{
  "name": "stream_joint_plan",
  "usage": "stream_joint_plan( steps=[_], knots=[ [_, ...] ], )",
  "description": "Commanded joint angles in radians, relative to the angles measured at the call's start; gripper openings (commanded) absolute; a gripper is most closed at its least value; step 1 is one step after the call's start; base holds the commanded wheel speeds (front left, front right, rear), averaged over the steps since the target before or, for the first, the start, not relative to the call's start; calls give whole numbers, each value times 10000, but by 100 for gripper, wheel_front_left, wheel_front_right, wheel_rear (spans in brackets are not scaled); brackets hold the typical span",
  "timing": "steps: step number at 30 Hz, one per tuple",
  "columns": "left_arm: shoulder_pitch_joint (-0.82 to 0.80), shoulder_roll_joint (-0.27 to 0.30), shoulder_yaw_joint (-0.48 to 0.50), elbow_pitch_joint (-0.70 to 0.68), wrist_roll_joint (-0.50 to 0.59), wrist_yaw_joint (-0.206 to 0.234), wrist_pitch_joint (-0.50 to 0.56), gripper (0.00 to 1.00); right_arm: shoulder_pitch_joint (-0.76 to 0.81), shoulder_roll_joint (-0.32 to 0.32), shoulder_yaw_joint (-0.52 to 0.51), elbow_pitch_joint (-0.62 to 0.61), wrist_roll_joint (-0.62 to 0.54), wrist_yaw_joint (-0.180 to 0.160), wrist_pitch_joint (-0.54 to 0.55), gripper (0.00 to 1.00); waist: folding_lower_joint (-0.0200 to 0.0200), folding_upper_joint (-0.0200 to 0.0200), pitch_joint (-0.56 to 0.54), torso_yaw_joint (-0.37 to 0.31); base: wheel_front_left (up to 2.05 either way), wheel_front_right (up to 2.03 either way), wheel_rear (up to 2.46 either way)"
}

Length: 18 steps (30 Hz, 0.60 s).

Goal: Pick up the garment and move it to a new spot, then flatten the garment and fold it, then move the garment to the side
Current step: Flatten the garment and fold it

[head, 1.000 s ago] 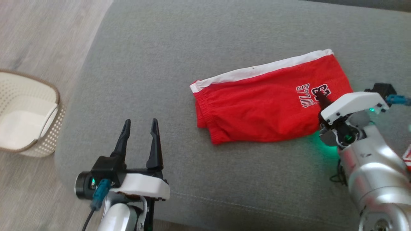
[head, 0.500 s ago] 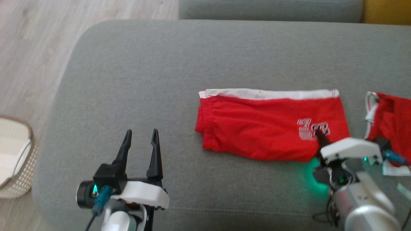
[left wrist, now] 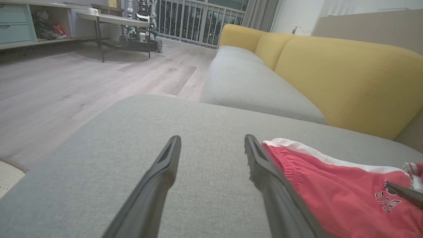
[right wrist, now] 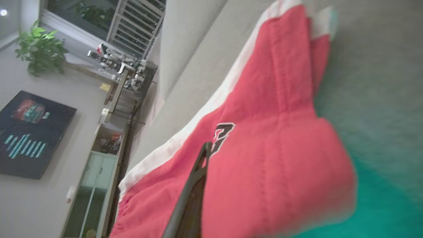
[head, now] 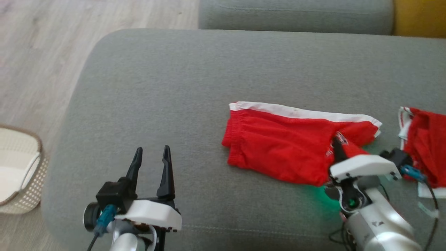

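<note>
1. Head view: we see the shorts (head: 278,153) lying on the grey sofa (head: 156,87), right of centre. Our right pincer (head: 336,143) is pinching their raised right corner. Our left pincer (head: 151,164) is spread and empty, well apart to the left.
2. Left wrist view: our spread fingers (left wrist: 172,155) hang over bare sofa, with the shorts just beside them.
3. Right wrist view: we see red cloth bunched over one dark finger (right wrist: 198,168).

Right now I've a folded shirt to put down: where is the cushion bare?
Bare: the left half of the cushion, from its rounded edge to the red shorts, ahead of the open left fingers; also the strip behind the shorts. Crowded: the right end, where the right fingers pinch the shorts beside another red garment.
</note>
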Motion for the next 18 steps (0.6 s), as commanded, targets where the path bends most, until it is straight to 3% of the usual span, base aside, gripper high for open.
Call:
stream_joint_plan(
  steps=[1,8,18],
  knots=[
    [-292,47,398,-312,40,-26,-122,100,-432,135,390,-459,51,-2,-117,0,0,0,0,154,0,0,0],
    [-269,47,504,-293,-44,-52,-122,100,-9,135,1998,-2114,360,-2,-178,0,0,0,-5,721,0,0,0],
    [-147,47,374,-238,-103,-38,-122,100,218,135,2837,-2469,241,-2,-185,0,0,0,82,1352,0,0,0]
  ],
)
